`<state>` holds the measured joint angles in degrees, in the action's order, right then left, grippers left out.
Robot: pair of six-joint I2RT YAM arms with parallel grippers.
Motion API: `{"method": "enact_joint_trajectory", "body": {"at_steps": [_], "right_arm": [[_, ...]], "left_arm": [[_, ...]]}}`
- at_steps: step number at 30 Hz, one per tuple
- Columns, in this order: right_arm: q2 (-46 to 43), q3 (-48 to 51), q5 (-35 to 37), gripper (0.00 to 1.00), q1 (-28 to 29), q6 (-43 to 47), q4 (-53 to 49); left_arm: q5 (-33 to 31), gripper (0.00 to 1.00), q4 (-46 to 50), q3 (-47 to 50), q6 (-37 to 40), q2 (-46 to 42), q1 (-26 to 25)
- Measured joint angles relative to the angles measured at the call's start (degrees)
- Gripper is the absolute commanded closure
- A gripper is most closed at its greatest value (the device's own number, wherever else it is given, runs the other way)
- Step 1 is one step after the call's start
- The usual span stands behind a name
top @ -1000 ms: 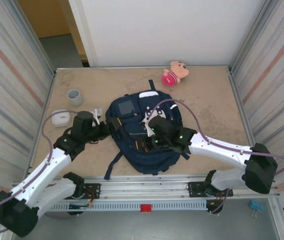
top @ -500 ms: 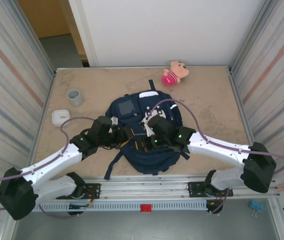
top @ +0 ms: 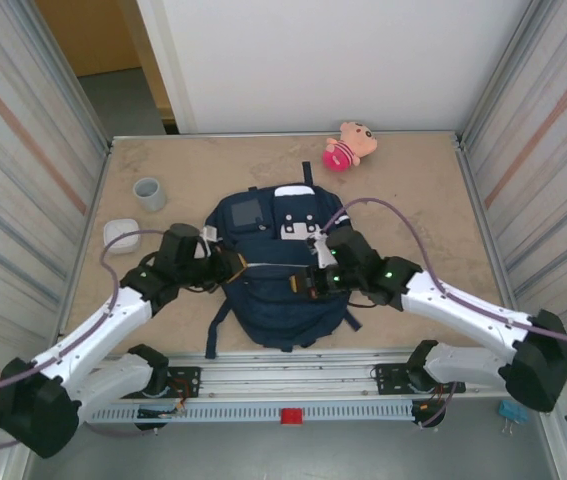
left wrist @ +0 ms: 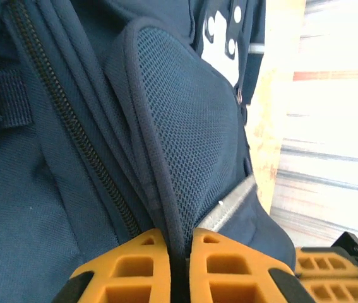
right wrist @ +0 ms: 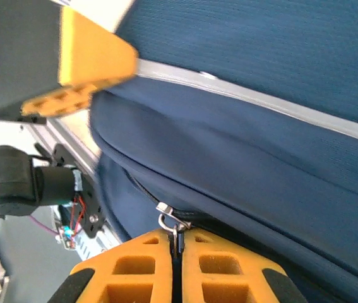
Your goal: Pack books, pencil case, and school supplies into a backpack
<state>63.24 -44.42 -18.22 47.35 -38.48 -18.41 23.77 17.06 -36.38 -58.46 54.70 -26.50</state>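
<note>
The right gripper (right wrist: 177, 243) sits at the bottom edge, its orange fingers pressed together on the metal zipper pull (right wrist: 168, 221) of the navy backpack (right wrist: 261, 57). A pale reflective stripe (right wrist: 261, 104) crosses the fabric diagonally (upper left to right edge). The left gripper (right wrist: 81, 79) is at upper left, its tip meeting the stripe's upper end.

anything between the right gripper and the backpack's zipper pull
Nothing visible stands between them. The right gripper is shut directly on the zipper pull of the backpack. The left gripper pinches the bound edge of its mesh pocket.
</note>
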Motion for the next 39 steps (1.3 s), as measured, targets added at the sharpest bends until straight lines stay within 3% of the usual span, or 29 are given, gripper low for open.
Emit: {"method": "enact_joint_trajectory", "body": {"at_steps": [2,3,4,5,7,9,12,17,21,24,30,33,36,39], "right_arm": [[-2.4,1.7,-1.3,1.0,-3.4,0.7,-1.7],[-3.1,2.4,-1.9,1.0,-4.7,1.2,-2.5],[-3.3,2.8,-2.5,1.0,-5.5,1.6,-2.8],[-3.3,3.1,-3.1,1.0,-5.8,1.8,-2.9],[-3.3,3.1,-4.4,1.0,-5.9,2.3,-3.4],[-3.4,3.1,-5.8,1.0,-5.9,3.0,-3.9],[-3.4,3.1,-7.6,1.0,-5.9,3.3,-3.9],[-3.4,3.1,-9.4,1.0,-5.9,3.9,-4.0],[-3.4,3.1,-10.3,1.0,-5.9,4.5,-3.9],[-3.4,3.1,-10.6,1.0,-5.9,4.5,-3.9],[-3.4,3.1,-11.1,1.0,-5.9,4.7,-3.6],[-3.4,3.1,-11.2,1.0,-6.3,4.8,-3.6],[-3.4,3.1,-11.3,1.0,-7.2,5.1,-3.7],[-4.4,3.3,-12.2,1.0,-10.3,5.7,-3.7]], "left_arm": [[0.7,1.0,2.3,0.0,2.3,-0.9,3.3],[0.9,0.95,3.4,0.0,3.8,-0.9,4.7],[1.2,0.85,4.2,0.0,4.8,-0.9,5.4],[1.4,0.65,5.0,0.0,6.5,-0.7,5.7],[0.5,0.47,6.4,-0.2,9.6,-0.7,5.8],[-2.3,0.37,7.8,-1.3,14.2,-1.2,5.5],[-6.5,0.32,8.2,-3.3,23.7,-4.1,0.4],[-10.1,0.26,4.8,-5.1,47.2,-8.0,-15.0],[-11.6,0.28,3.8,-7.0,62.2,-2.9,-22.4],[-11.9,0.32,2.5,-9.7,69.4,4.7,-23.3],[-11.8,0.49,-1.8,-12.5,77.1,15.9,-24.2],[-11.6,0.65,-2.3,-14.6,80.0,19.1,-25.0],[-11.3,0.91,-2.3,-15.0,82.4,19.7,-25.9],[-11.4,1.0,-2.8,-14.7,85.0,18.9,-26.3]]}}
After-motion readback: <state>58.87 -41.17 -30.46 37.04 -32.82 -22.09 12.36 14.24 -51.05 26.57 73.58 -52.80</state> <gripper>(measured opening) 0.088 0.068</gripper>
